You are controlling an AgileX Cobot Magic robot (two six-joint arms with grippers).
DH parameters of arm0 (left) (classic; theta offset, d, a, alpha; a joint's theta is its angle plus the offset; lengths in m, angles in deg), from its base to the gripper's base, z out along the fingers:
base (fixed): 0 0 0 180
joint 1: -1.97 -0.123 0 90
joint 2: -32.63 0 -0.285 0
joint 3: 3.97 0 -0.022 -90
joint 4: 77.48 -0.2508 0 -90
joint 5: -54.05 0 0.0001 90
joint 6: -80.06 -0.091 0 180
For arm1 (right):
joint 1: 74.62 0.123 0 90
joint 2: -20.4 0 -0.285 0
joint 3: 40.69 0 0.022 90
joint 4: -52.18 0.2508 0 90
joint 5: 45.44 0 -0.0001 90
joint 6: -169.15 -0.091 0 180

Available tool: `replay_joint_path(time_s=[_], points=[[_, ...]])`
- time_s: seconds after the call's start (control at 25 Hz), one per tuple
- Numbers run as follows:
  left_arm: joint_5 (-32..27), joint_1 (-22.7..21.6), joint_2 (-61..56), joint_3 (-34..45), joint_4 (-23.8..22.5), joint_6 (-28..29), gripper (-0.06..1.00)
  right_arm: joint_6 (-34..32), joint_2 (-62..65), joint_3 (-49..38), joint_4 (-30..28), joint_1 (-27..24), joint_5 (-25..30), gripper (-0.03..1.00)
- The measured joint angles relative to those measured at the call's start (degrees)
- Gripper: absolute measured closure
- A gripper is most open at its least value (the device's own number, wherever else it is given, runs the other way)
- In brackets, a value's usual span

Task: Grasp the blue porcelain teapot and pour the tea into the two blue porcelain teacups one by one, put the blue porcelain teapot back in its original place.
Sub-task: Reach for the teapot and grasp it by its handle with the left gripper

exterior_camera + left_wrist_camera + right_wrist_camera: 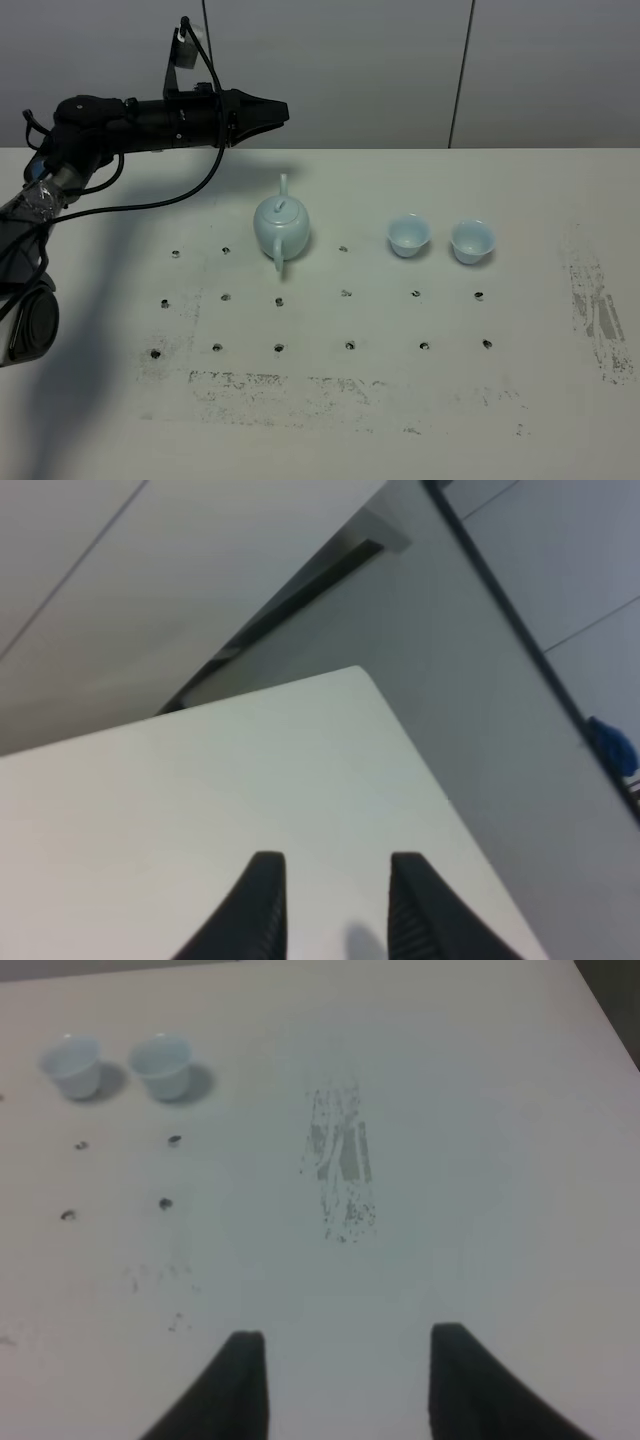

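Blue porcelain teapot (pixel 281 226): standing upright on the counter (pixel 520 330), lid on, loop handle facing the near edge. Left tool (pixel 283 110): hovering high behind the pot, fingers parted, carrying nothing. You are opening the grasp step; be lowering squarely over the handle, closing without nudging the pot. Nearer teacup (pixel 409 234), farther teacup (pixel 472 240): sitting side by side rightward, apart. Right tool (pixel 345 1345): gaping wide, empty.

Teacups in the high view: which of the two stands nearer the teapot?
The teacup on the left of that view: it stands between the teapot and the other teacup.
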Motion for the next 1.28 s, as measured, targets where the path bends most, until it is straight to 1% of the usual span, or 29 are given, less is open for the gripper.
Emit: replay_joint_path(time_s=[0.08,0.12,0.2,0.32,0.36,0.4,0.48,0.56,0.6,0.64,0.68,0.72,0.76,0.84,0.88,1.08,1.28], points=[[2.11,0.0,-1.34,0.0,-5.08,2.43,0.63,0.0,0.0,0.0,0.0,0.0,0.0,0.58],[3.49,0.0,-2.25,0.0,-9.83,4.36,0.63,0.0,0.0,0.0,0.0,0.0,-0.01,0.58],[6.37,0.11,-4.34,0.0,-21.24,8.9,0.63,0.0,0.0,0.0,0.0,0.0,-0.06,0.58],[8.97,0.11,-6.99,0.0,-42.38,18.35,0.63,0.0,0.0,0.0,0.0,0.0,-0.06,0.58],[8.97,0.11,-7.76,0.0,-48.52,21.94,0.63,0.0,0.0,0.0,0.0,0.0,-0.06,0.58],[8.61,0.11,-8.38,0.0,-56.01,25.37,0.63,0.0,0.0,0.0,0.0,0.0,-0.06,0.58],[6.25,0.17,-9.38,0.0,-69.82,30.64,0.63,0.0,0.0,0.0,0.0,0.0,-0.06,0.58],[2.03,0.29,-10.03,0.0,-79.06,33.46,0.63,0.0,0.0,0.0,0.0,0.0,-0.06,0.58],[0.18,0.47,-10.35,0.0,-82.26,33.57,0.63,0.0,0.0,0.0,0.0,0.0,-0.06,0.58],[-2.03,0.62,-10.78,0.0,-83.52,33.04,0.63,0.0,0.0,0.0,0.0,0.0,-0.06,0.58],[-4.11,0.81,-11.24,0.0,-83.7,31.68,0.63,0.0,0.0,0.0,0.0,0.0,-0.06,0.58],[-5.54,1.02,-11.95,0.0,-82.82,30.44,0.63,0.06,0.0,0.0,0.0,0.0,-0.06,0.58],[-6.6,1.03,-12.81,0.0,-80.9,29.79,0.64,0.06,0.0,0.0,0.0,0.0,-0.06,0.58],[-6.96,1.14,-14.91,0.0,-78.37,28.86,0.65,0.06,0.0,0.0,0.0,0.0,-0.06,0.58],[-7.23,1.14,-16.16,0.0,-78.18,28.5,0.67,0.06,0.0,0.0,0.0,0.0,-0.06,0.58],[-9.6,1.14,-21.17,0.79,-78.79,28.07,0.74,0.06,0.0,0.0,0.0,0.0,-0.06,0.58],[-9.73,1.91,-24.61,7.07,-78.79,27.63,0.79,0.0,0.0,0.0,0.0,0.0,-0.06,0.59]])
